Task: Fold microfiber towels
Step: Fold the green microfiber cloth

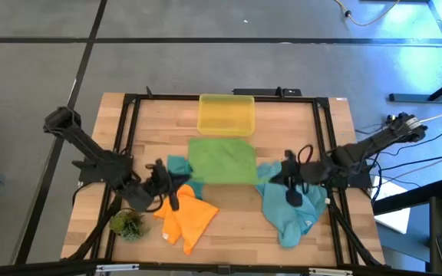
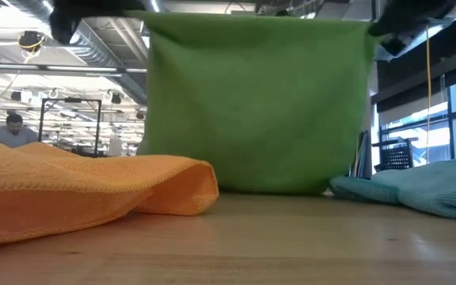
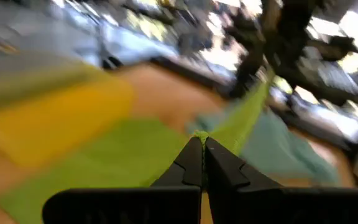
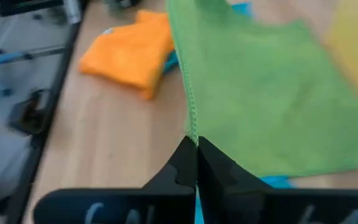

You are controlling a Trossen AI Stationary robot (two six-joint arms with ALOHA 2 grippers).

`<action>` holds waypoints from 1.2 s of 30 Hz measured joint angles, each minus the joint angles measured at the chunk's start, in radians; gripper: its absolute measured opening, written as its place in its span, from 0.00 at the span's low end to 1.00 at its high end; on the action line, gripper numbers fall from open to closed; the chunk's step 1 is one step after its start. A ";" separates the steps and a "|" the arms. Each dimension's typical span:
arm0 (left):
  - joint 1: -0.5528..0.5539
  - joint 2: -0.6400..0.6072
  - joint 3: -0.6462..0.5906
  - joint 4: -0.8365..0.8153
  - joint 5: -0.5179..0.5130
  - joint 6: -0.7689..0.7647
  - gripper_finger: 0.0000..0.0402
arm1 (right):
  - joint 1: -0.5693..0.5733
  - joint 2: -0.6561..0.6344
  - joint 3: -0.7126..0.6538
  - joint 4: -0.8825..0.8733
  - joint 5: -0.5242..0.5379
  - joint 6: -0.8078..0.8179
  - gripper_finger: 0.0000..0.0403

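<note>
Two tools hold our soft green square microfiber towel [image 1: 221, 159] up off the wooden desk [image 1: 236, 222]. We see the left tool [image 3: 202, 144] pinched tight on one corner of it, and the right tool [image 4: 196, 146] pinched tight on its stitched edge. From low down, the green towel hangs like a flat curtain, smooth and wide, and its bottom edge touches the desk. From above, it sits in the middle of the desk, just in front of the see-through yellow plastic bin [image 1: 225, 114].

We see a crumpled orange microfiber towel [image 1: 186, 219] near the left tool. A bunched teal-blue microfiber towel [image 1: 291, 211] lies under the right arm. Another teal-blue towel [image 1: 179, 165] peeks out beside the green one. A small green plant tuft [image 1: 127, 224] sits at the desk's front left corner.

Our desk is pale wood with a black frame. Behind it is a big bright room, where a person [image 2: 10, 129] sits far away.
</note>
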 joint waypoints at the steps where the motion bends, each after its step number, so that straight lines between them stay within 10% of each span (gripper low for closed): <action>1: -0.013 0.020 -0.003 0.001 0.039 -0.033 0.00 | 0.021 0.006 -0.023 0.029 -0.004 0.016 0.00; 15: -0.147 0.171 -0.001 0.003 0.224 -0.512 0.00 | 0.182 0.266 -0.178 0.345 -0.140 0.127 0.00; 23: -0.155 0.158 0.018 -0.018 0.230 -0.317 0.02 | 0.163 0.316 -0.128 0.337 -0.163 0.070 0.00; 36: -0.150 0.159 0.017 -0.064 0.238 0.130 0.38 | 0.151 0.311 -0.124 0.320 -0.163 0.071 0.00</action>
